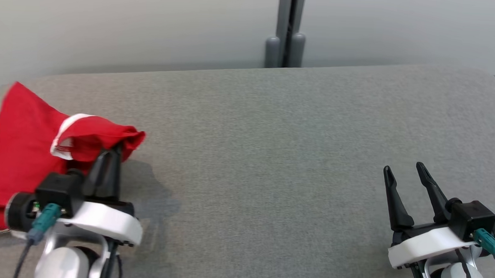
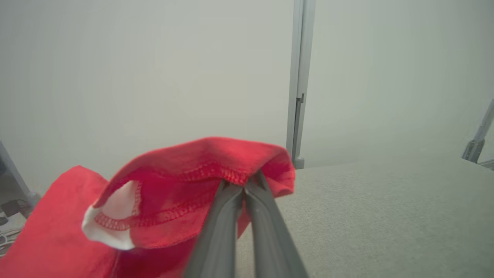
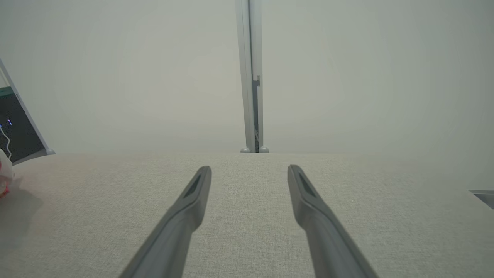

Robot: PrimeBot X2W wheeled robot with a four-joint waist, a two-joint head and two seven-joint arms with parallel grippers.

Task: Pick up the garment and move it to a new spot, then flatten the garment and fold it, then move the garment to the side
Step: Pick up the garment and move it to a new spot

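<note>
At the far left of the grey table (image 1: 292,157) we see the red garment (image 1: 17,145), most of it lying in a loose heap that runs off the left edge of the head view, so we cannot tell its full length. The part we can see stretches left to right across the table. One stitched edge is lifted off the surface, and its raised tip points right, toward the middle of the table. A strip of white trim (image 1: 66,129) curves across the lifted fold, and in the left wrist view it shows as a white patch (image 2: 112,218) at the fold's left end. Our left end effector (image 1: 112,152) is pinched tight on that raised edge. The left wrist view shows its two dark fingers pressed together (image 2: 244,185) with the red hem caught between their tips. Our right end effector (image 1: 403,167) sits well apart at the lower right above bare table, its fingers spread wide (image 3: 250,170) and holding nothing. A grey post (image 1: 286,30) stands just behind the table's far edge, against a pale wall (image 1: 131,21).
</note>
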